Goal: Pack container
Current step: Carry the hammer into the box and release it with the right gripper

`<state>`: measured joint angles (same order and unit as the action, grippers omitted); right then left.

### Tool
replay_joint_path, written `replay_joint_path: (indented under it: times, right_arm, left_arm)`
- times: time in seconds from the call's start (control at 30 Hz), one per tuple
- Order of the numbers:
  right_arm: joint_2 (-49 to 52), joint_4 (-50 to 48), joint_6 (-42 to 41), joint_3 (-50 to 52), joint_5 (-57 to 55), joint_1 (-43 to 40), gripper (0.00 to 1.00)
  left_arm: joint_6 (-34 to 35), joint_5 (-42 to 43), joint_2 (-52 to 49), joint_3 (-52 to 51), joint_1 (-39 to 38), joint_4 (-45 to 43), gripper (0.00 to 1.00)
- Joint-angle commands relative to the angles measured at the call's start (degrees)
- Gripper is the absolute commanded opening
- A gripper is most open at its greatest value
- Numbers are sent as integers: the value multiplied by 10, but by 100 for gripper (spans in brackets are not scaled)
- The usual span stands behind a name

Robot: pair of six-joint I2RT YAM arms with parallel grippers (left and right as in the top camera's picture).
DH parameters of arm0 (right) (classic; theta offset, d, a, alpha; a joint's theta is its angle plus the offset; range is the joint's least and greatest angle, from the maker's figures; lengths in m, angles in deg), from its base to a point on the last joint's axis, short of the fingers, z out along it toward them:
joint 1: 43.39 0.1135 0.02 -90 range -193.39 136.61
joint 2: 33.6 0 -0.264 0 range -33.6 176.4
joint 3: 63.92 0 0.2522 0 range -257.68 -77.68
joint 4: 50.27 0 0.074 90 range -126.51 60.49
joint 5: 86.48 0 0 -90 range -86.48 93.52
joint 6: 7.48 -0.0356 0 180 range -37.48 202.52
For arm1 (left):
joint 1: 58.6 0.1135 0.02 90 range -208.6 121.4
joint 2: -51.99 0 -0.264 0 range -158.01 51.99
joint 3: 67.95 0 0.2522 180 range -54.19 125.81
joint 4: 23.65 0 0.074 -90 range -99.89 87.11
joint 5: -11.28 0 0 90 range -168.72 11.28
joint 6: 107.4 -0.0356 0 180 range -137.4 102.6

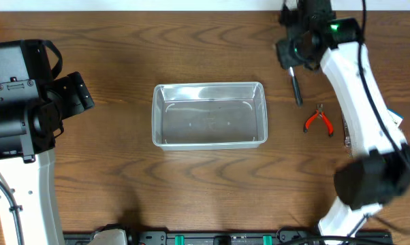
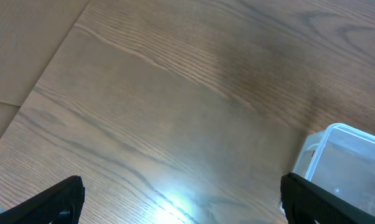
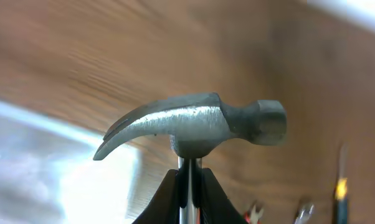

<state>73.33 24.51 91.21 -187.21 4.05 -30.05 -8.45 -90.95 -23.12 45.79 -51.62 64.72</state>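
I count one container (image 1: 210, 114), one hammer (image 3: 194, 127) and one pair of red-handled pliers (image 1: 319, 122). In my right wrist view a slim tool with a yellow band shows at the lower right, too blurred for me to name.

Everything sits on a dark wood-grain table (image 1: 123, 184). From my left wrist camera I see a bright patch of glare on the wood near the bottom, and a paler tan surface past the table's left edge.

The container is clear, lies flat at the middle of the table with its long sides running left to right, and holds nothing I can see. My left fingers (image 2: 56, 199) are spread wide with nothing between them. They sit well to the left of the container, apart from it; in that wrist view one rounded corner of the container shows just above the right-hand finger. My right fingers (image 3: 166, 202) are clamped on the hammer's neck just under the head, claw pointing left. They hang near the far edge of the table, beyond the container's right end and not touching it. The pliers lie on the table to the right of the container.
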Motion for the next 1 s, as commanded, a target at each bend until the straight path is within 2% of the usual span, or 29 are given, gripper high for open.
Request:
replay_joint_path:
  times: [0.0, 0.1, 0.33, 0.6, 0.77, 0.8, 0.87, 0.9, 0.97]
  right_arm:
    - [-16, 10, 130, -3, 53, 70, 1]
    - [-10, 26, 213, -2, 94, 129, 1]
    - [56, 25, 283, -2, 94, 198, 1]
    - [180, 30, 287, -2, 118, 197, 2]
    - [213, 40, 284, -2, 118, 201, 3]
    - [213, 41, 284, -2, 118, 201, 5]
    - [213, 46, 284, -2, 118, 201, 33]
    - [213, 46, 284, -2, 118, 201, 42]
    - [213, 47, 284, -2, 118, 201, 44]
  left_arm:
    - [-3, -2, -1, -4, 0, 2, 93]
    - [-3, -2, -1, -4, 0, 2, 93]
    - [-3, -2, -1, -4, 0, 3, 93]
    - [-3, -2, -1, -4, 0, 3, 93]
    - [-3, -2, -1, -4, 0, 3, 93]
    - [-3, -2, -1, -4, 0, 3, 93]
    - [-3, -2, -1, -4, 0, 3, 93]
    - [-3, -2, -1, -4, 0, 3, 93]
    - [-3, -2, -1, -4, 0, 3, 93]
